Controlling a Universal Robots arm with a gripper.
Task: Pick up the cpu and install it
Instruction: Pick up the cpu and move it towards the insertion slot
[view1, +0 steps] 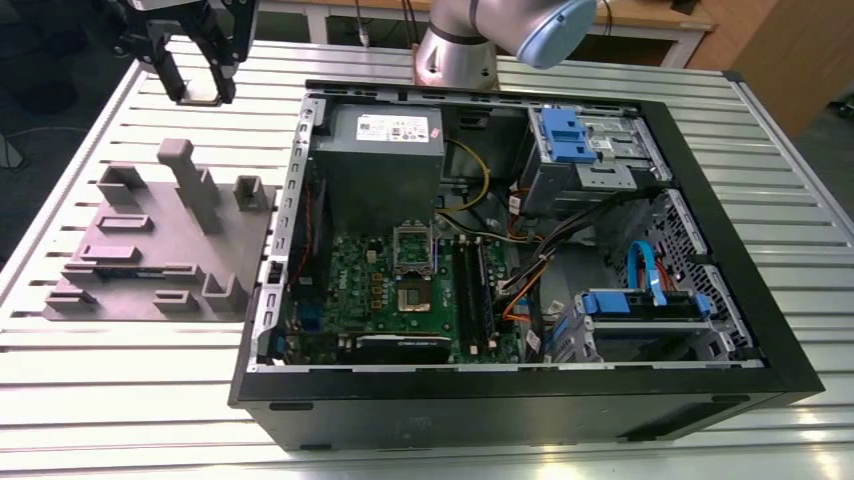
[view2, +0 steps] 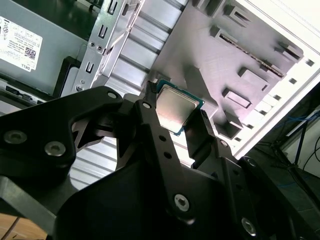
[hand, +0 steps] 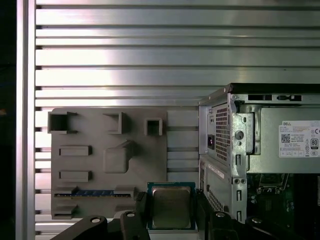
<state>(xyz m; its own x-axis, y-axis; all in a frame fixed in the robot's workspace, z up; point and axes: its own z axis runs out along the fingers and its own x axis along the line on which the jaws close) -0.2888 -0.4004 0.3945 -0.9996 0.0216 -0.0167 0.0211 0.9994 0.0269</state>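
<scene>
Clamping the cpu (view2: 172, 105) by two opposite edges, the gripper (view2: 177, 114) is seen in both wrist views w/ fingers narrowed onto the chip, silver top facing the cams. The chip is held clear of the slatted table (hand: 125, 55), near the grey fixture (hand: 107, 155). In the exterior view the gripper is hung over the table beyond the fixture, at the exterior view's left of the open PC case (view1: 694, 200), well apart from the motherboard (view1: 400, 290).

Silver-grey cpu (hand: 171, 207) with green edge, black claw (view2: 176, 116), grey fixture (hand: 107, 160)
</scene>
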